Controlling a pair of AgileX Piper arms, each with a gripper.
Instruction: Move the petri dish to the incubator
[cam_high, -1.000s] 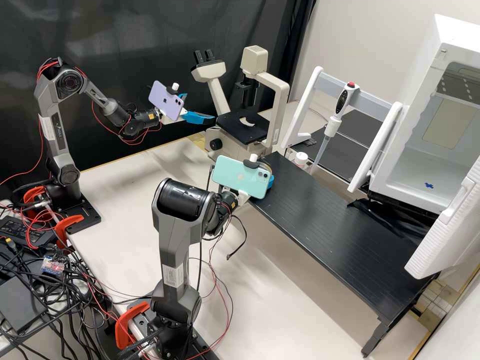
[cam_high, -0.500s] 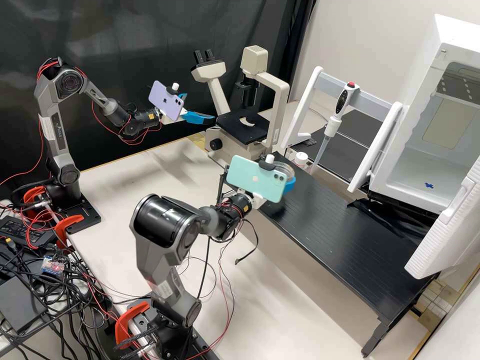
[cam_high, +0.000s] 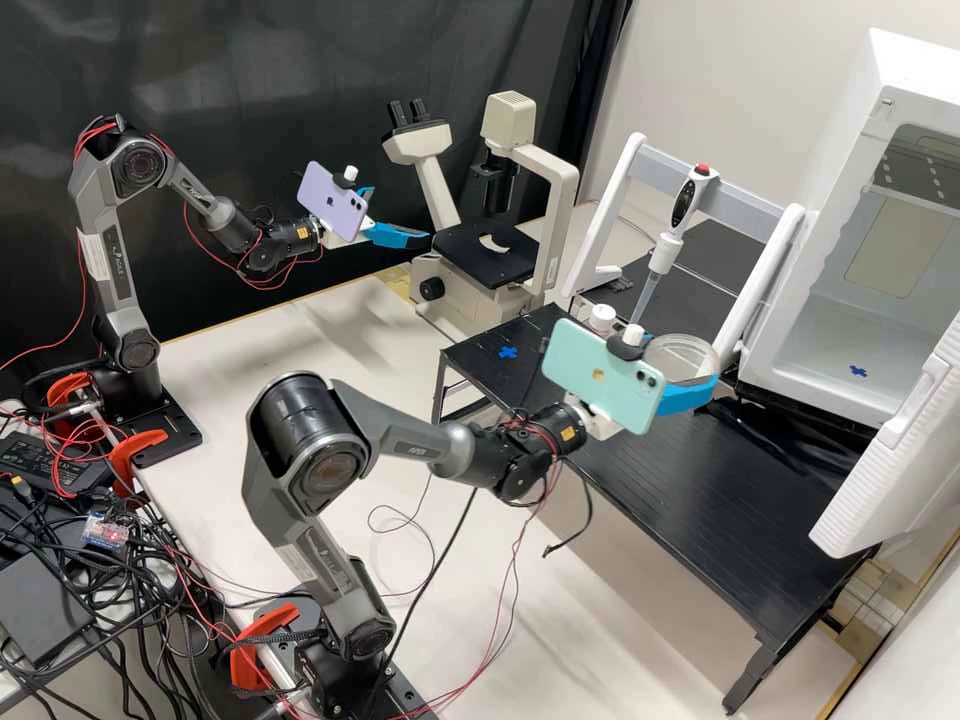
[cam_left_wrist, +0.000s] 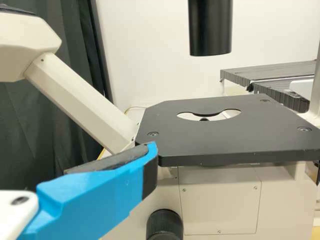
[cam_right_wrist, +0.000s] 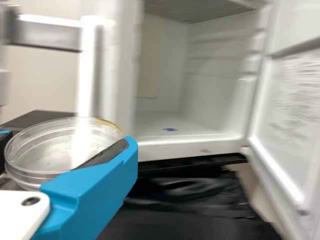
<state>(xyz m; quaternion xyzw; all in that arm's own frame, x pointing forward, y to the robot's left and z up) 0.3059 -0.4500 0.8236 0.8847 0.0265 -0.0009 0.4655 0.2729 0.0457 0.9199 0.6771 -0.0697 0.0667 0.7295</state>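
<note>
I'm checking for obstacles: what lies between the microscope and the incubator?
The high view shows the pipette on its white rack, a small white cap, and the dish in the right hand.

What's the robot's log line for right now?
right gripper: holding petri dish | left gripper: open, empty | incubator: door open, dish outside

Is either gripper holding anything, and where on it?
The right gripper holds the clear, round petri dish, its jaws on opposite sides of the outer wall. The left gripper holds nothing.
</note>
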